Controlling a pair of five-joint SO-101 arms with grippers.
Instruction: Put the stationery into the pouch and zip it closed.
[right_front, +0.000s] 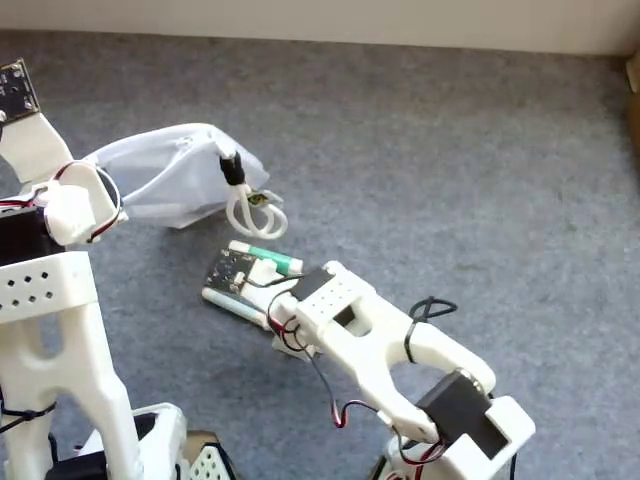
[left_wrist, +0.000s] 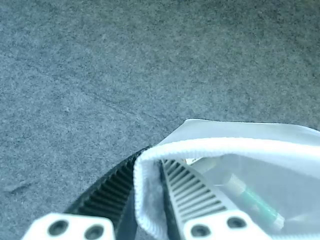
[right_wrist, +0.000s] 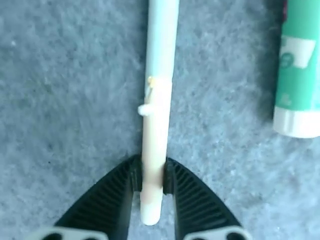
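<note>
The right gripper (right_wrist: 151, 167) has its jaws pinched on just the tail end of the pen (right_wrist: 161, 60), flat on the carpet (right_front: 480, 150) near mid-frame, so it could swivel or slip once lifted, while the left gripper (left_wrist: 154, 160), jaws clamped on the pouch (right_front: 165, 175) rim at upper left, may offer too narrow a mouth

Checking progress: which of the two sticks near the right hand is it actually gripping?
The thin pale pen, clamped in the right hand. The thicker green-and-white stick lies free on the carpet beside it, untouched.
</note>
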